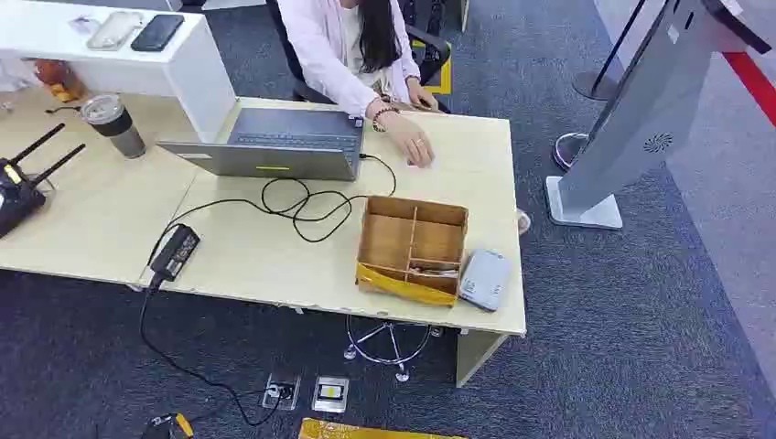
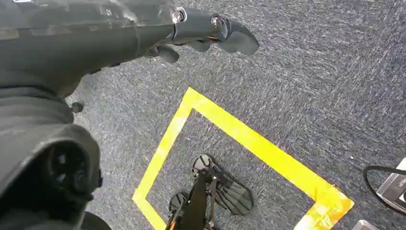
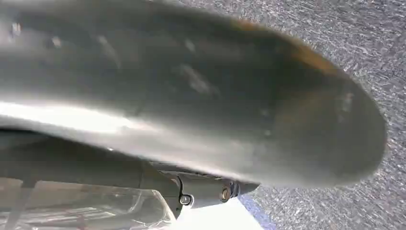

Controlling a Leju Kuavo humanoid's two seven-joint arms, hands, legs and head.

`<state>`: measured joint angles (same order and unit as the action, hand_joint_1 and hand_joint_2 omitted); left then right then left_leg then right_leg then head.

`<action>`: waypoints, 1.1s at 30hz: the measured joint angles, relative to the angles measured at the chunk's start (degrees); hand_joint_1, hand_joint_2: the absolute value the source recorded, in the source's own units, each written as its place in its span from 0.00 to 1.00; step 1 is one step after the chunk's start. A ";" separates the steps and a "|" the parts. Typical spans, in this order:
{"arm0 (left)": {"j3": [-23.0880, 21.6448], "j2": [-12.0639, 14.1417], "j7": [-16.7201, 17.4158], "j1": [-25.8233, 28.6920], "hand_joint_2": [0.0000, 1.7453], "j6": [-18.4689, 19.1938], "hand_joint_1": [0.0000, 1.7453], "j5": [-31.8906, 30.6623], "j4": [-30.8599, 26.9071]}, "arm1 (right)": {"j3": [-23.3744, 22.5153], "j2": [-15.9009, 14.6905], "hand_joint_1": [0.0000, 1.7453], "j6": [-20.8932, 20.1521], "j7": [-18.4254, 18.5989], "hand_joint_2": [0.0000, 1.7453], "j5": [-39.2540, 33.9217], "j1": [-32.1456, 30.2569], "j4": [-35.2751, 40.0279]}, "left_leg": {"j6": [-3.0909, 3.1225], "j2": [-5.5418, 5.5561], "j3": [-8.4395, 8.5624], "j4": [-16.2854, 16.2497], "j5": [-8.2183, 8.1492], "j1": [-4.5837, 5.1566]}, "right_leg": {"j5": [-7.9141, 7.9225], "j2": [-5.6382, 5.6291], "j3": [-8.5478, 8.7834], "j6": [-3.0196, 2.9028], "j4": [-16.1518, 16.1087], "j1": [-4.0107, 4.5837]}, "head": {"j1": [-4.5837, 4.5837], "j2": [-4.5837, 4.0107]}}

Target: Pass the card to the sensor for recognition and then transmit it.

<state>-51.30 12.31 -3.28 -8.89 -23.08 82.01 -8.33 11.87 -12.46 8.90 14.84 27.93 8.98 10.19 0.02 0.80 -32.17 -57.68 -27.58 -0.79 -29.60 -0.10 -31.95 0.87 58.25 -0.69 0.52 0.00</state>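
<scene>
A brown cardboard box (image 1: 412, 240) with dividers stands near the front right corner of the pale wooden desk (image 1: 247, 256). A light card (image 1: 432, 270) lies flat in its near right compartment. Touching the box's right side is the flat grey sensor (image 1: 483, 279). My left hand (image 2: 210, 33) hangs over the blue-grey carpet with its fingers stretched out and nothing in it. My right hand (image 3: 191, 96) sits very close to its camera; the thick grey thumb hides the fingers, so its grip is unclear.
A person (image 1: 352, 46) sits behind the desk, one hand beside a grey laptop (image 1: 274, 144). A black cable (image 1: 302, 206) and power brick (image 1: 176, 251) lie left of the box. A grey kiosk (image 1: 631, 119) stands right. Yellow tape (image 2: 249, 139) marks the floor.
</scene>
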 joint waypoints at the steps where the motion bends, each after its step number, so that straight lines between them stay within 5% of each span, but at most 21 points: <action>1: 0.00 -0.04 0.00 0.00 0.00 0.00 0.00 0.00 -0.02 | 0.00 0.00 0.00 -0.11 -0.04 0.00 0.00 0.00 0.00 | 0.00 0.00 0.00 0.00 0.00 0.00 | 0.00 0.00 0.00 0.00 0.00 0.00 | 0.00 0.00; 26: -0.02 0.02 -0.59 -0.90 0.00 5.16 0.00 -0.70 0.00 | -0.44 -0.98 0.00 0.77 1.27 0.00 -4.83 -0.28 -0.09 | 0.00 -0.01 0.01 -0.01 0.00 0.03 | 0.00 -0.01 -0.01 0.00 0.00 -0.03 | -0.02 0.00; 27: -0.02 0.09 -0.70 -0.99 0.00 5.27 0.00 -0.70 0.00 | -0.55 -1.42 0.00 0.85 1.53 1.00 -5.60 -0.25 -0.09 | 0.00 0.00 0.01 -0.01 0.00 0.03 | 0.00 0.00 0.00 0.00 0.00 -0.03 | 0.00 0.00; 33: -0.02 0.46 -1.92 -1.11 0.00 6.42 0.00 -0.41 0.00 | -2.99 -5.20 0.00 3.41 -2.40 1.00 -10.03 2.05 -0.13 | 0.00 -0.06 0.01 -0.01 0.00 0.06 | 0.04 -0.04 0.00 0.04 0.00 -0.06 | -0.02 0.00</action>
<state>-51.32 12.76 -5.20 -10.00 -16.66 81.59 -8.33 8.88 -17.66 12.30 12.44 17.90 11.02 10.05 0.02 0.74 -32.16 -57.69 -27.58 -0.73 -29.57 -0.14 -31.95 0.90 58.25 -0.75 0.50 0.00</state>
